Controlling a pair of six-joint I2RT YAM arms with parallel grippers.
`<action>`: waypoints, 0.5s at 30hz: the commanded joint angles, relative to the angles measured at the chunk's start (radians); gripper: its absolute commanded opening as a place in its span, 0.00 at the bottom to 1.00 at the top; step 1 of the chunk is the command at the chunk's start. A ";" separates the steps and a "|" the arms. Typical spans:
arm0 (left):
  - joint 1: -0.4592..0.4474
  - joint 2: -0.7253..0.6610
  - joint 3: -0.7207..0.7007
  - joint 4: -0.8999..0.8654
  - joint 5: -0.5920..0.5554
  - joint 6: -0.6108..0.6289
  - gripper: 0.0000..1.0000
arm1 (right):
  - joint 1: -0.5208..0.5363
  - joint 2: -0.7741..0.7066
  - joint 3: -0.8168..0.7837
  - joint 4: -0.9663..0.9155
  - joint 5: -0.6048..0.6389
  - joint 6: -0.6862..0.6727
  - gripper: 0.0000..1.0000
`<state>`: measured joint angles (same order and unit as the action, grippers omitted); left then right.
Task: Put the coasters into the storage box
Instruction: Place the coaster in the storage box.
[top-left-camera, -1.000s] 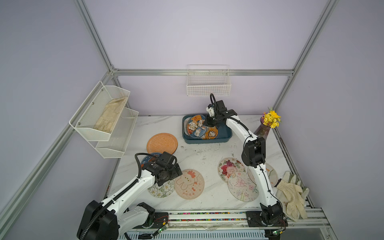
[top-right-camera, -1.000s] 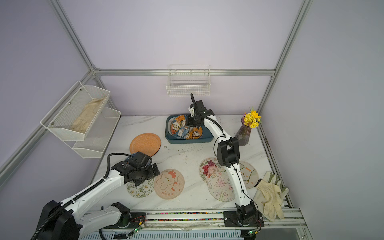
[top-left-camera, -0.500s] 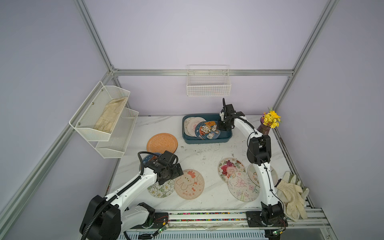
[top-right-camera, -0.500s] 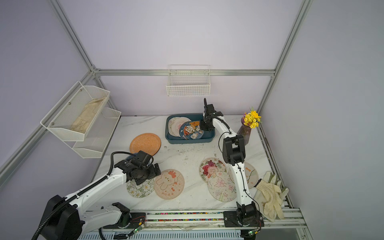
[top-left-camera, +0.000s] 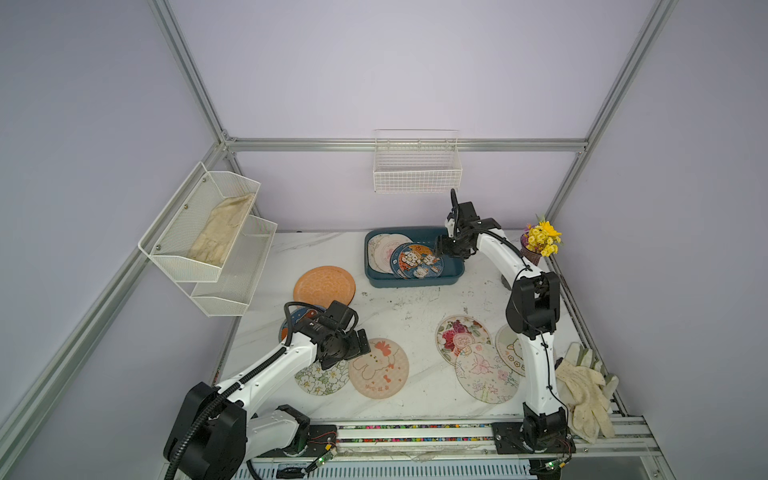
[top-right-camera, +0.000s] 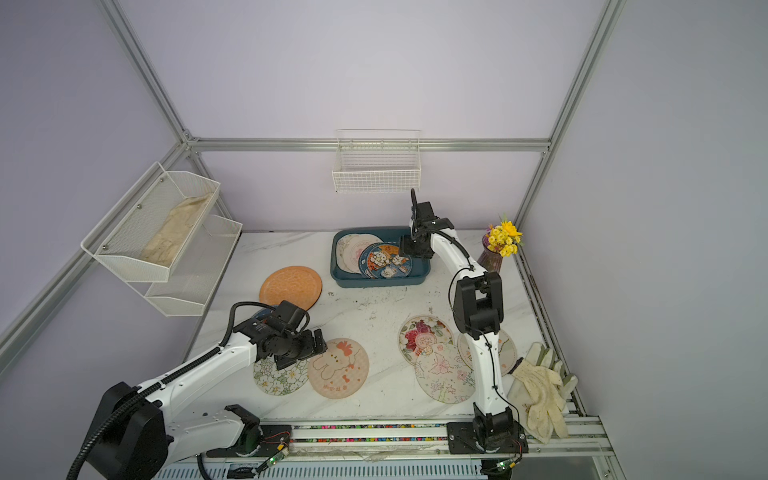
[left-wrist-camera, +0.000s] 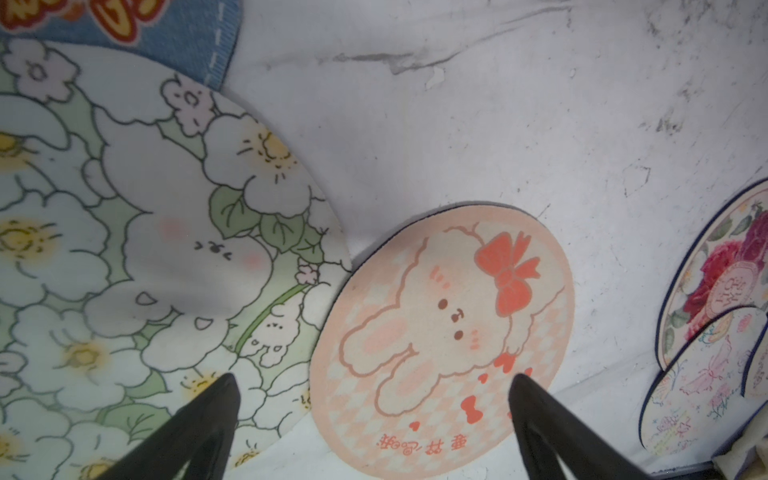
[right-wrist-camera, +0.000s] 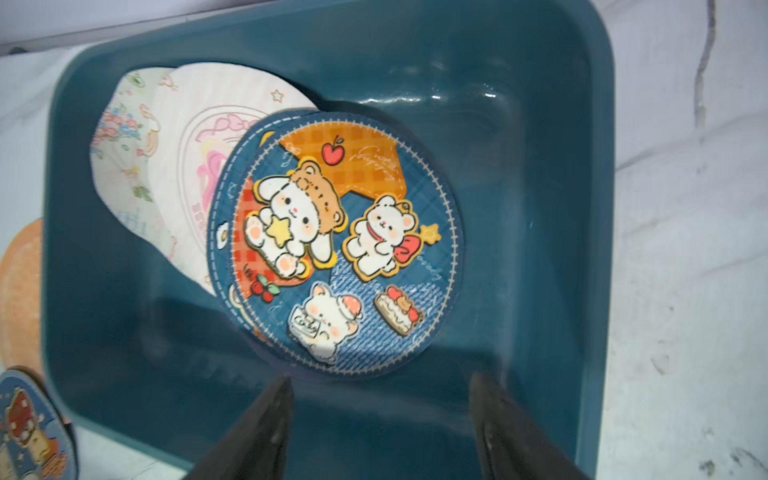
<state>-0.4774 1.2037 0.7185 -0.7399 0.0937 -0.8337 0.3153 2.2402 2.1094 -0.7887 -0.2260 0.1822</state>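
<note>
The worktop (top-left-camera: 415, 299) is scuffed white marble. At its back sits the box (top-left-camera: 411, 281), open side up, its long axis running side to side along the rear wall. Inside, two cream coasters (top-left-camera: 384, 249) lie toward its left end. Two stacked navy coasters overlap them near the middle, flat and picture up. The cursive on the top one's orange patch is too fine for me to read.

Out on the worktop, the orange coaster (top-left-camera: 324, 286) lies left of the box. The flower coaster (left-wrist-camera: 124, 249) and bunny coaster (left-wrist-camera: 440, 332) touch edge to edge at front left. The rose coaster (top-left-camera: 463, 338) and butterfly coaster (top-left-camera: 486, 374) overlap at front right. The bunny one carries a short line of orange characters near its rim, and the rose one has a few in its centre medallion. I cannot read either.

My right claw (right-wrist-camera: 380, 378) hangs over the right end of the box, jaws well apart with nothing in them. The top navy coaster lies just off its tips. A second ago this claw was pinched on that coaster above the box's middle. Since then it has let go and drawn rightward, and the cream pair has come into view.

My left claw (left-wrist-camera: 374, 376) is spread wide and empty, low over the bunny coaster, with one finger above the flower coaster. It has barely moved.
</note>
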 joint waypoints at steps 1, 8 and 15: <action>-0.023 0.003 0.015 0.045 0.046 0.031 1.00 | 0.039 -0.106 -0.075 0.014 -0.020 0.012 0.70; -0.086 0.033 -0.028 0.077 0.019 0.017 1.00 | 0.145 -0.279 -0.316 0.081 -0.041 0.066 0.71; -0.119 0.051 -0.054 0.086 -0.029 -0.001 1.00 | 0.274 -0.418 -0.556 0.157 -0.058 0.151 0.71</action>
<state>-0.5861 1.2499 0.7086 -0.6754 0.0948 -0.8272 0.5560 1.8771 1.6218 -0.6727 -0.2703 0.2771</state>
